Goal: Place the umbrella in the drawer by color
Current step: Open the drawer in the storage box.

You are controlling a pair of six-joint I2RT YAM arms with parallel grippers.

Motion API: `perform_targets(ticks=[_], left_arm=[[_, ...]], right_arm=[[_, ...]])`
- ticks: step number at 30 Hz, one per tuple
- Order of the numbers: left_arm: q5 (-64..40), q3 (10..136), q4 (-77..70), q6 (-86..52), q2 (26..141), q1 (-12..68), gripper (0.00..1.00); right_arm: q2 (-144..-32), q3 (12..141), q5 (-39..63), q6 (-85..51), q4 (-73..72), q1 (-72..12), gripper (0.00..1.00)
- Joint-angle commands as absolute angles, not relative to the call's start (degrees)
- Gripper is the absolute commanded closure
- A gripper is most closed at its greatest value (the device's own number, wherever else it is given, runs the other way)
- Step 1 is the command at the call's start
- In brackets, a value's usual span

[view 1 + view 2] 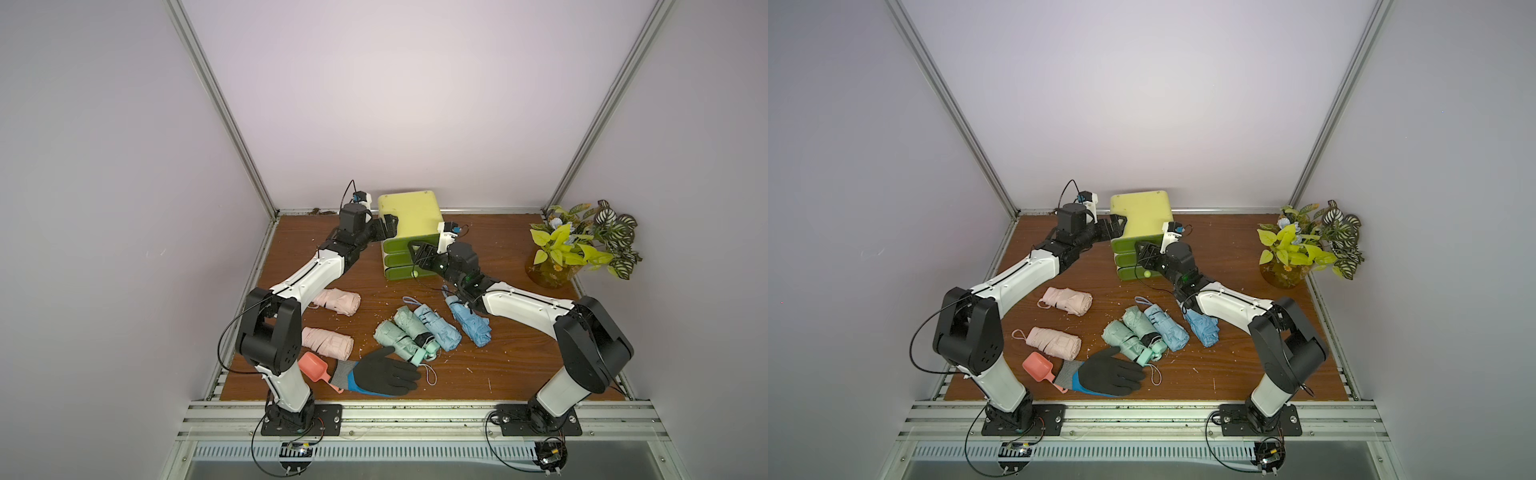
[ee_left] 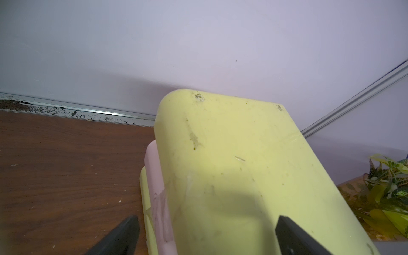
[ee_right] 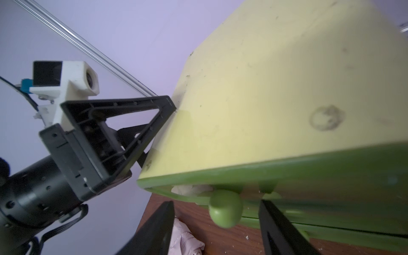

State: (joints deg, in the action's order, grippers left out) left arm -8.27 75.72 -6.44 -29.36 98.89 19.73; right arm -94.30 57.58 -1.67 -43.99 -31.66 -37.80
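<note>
Expect light, soft, squashy handling from the folded umbrellas on the table near of the drawer unit (image 1: pixel 409 208): pink pair (image 1: pixel 336 301) left, mint pair (image 1: pixel 400 336) and blue pair (image 1: pixel 441 330) centre. Grab across the rolled middle, not the strap. Found left gripper (image 1: pixel 390 225) spread wide at the unit's top left edge, arm stretched far, and right gripper (image 1: pixel 414 257) with jaws apart astride the top drawer's knob (image 3: pixel 225 209), not yet clamped.

High top views overlook all; wrist views closely share the cabinet (image 2: pixel 231 165).
</note>
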Motion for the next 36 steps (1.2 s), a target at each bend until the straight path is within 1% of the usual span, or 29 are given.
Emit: perform_targets(ticks=[1, 3, 7, 8, 11, 15, 17, 23, 31, 36], left_arm=[[-8.0, 76.9, -6.9, -29.4, 99.9, 19.1, 0.00], [-8.2, 76.8, -6.9, -29.4, 100.0, 19.1, 0.00], [-8.8, 76.6, -6.9, -29.5, 100.1, 19.1, 0.00], [-9.2, 76.6, -6.9, -29.5, 100.1, 19.1, 0.00], [-10.2, 76.7, -7.3, -29.8, 100.0, 19.1, 0.00], [-10.3, 76.6, -7.5, -30.1, 99.6, 19.1, 0.00], [-10.1, 76.5, -7.6, -30.1, 99.5, 19.1, 0.00], [-10.5, 76.2, -8.3, -31.2, 99.4, 19.1, 0.00], [-9.8, 77.1, -8.8, -32.0, 100.3, 19.2, 0.00], [-9.9, 77.8, -8.9, -33.0, 100.4, 19.2, 0.00]], right_arm=[[-95.2, 61.0, -1.6, -45.0, -33.0, -37.7, 0.32], [-96.2, 61.6, -1.1, -45.5, -33.6, -37.7, 0.35], [-96.6, 61.1, -0.5, -45.0, -36.5, -37.7, 0.49], [-96.5, 61.1, -0.5, -44.7, -36.7, -37.7, 0.51], [-96.2, 61.3, -1.4, -43.5, -36.2, -37.7, 0.64], [-95.2, 61.2, -2.6, -41.9, -34.4, -37.8, 0.74], [-94.3, 60.2, -3.0, -41.7, -34.2, -37.9, 0.78], [-88.8, 56.5, -7.4, -38.3, -29.9, -40.0, 0.80], [-79.3, 48.2, -13.6, -35.5, -27.2, -45.1, 0.81], [-76.5, 44.4, -17.1, -35.0, -26.0, -48.8, 0.81]])
